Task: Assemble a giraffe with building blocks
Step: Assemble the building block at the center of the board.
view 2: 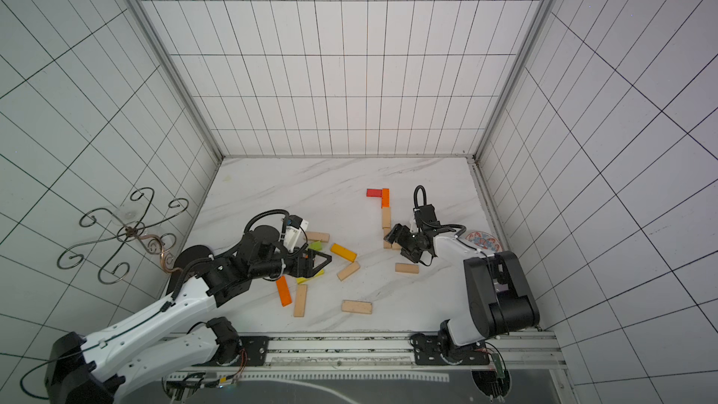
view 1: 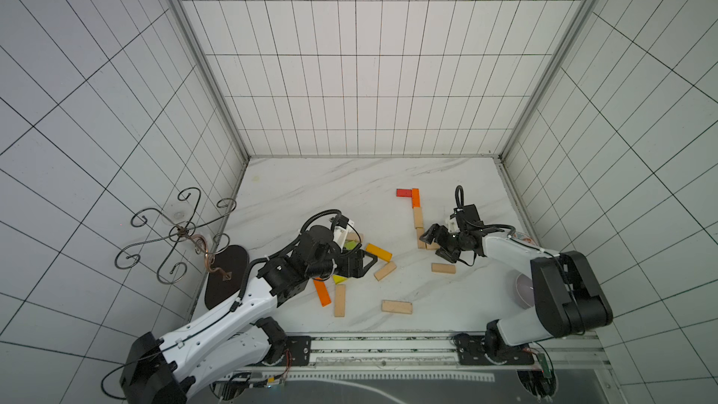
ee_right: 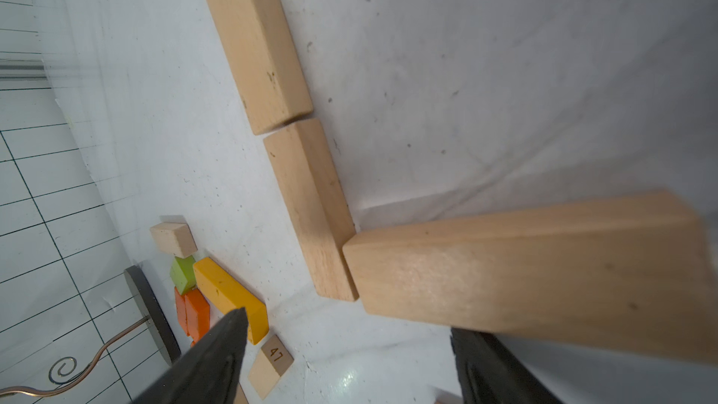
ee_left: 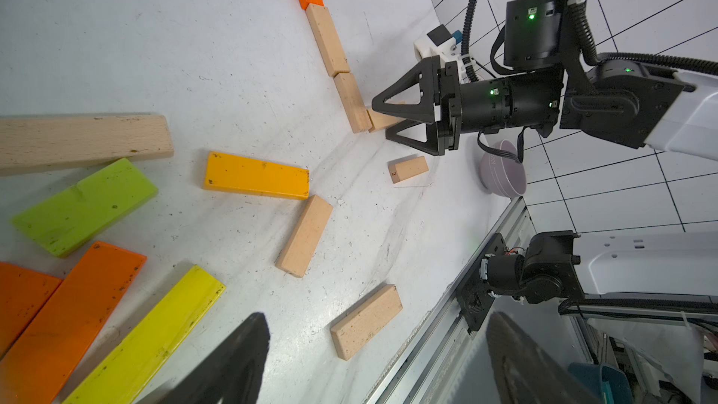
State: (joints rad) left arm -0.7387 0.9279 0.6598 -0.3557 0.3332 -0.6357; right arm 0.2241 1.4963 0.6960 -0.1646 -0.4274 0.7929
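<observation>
Closest to my rail (view 1: 388, 343), a plain block (view 1: 396, 306) lies flat on the table (view 1: 303, 196), well apart from the others. Just beyond it, on my left side, my left gripper (view 1: 369, 264) hovers with its jaws spread wide and nothing between them. In the left wrist view its fingers (ee_left: 241, 359) frame a scatter of loose pieces lying flat: a yellow block (ee_left: 147, 340) beside two orange blocks (ee_left: 74, 312), then a green block (ee_left: 83, 205) and an amber block (ee_left: 256, 175). A bowl (ee_left: 503, 172) sits near the table's right edge, beside my right arm.

Farther out, my right gripper (ee_left: 381, 120) is low over the foot of the giraffe. Its jaws stand apart on either side of a tan block (ee_right: 524, 277), and one finger (ee_right: 217, 359) is clear of it, so I am not pinching it. That tan block lies flat, one end touching the side of the nearest neck piece. From there the neck (view 1: 417, 216), two plain blocks end to end, runs straight away from me. An orange piece (view 1: 415, 197) continues the line, touching the neck's far end. A red block (view 1: 404, 191) lies against the orange piece's far end, pointing to my left.
</observation>
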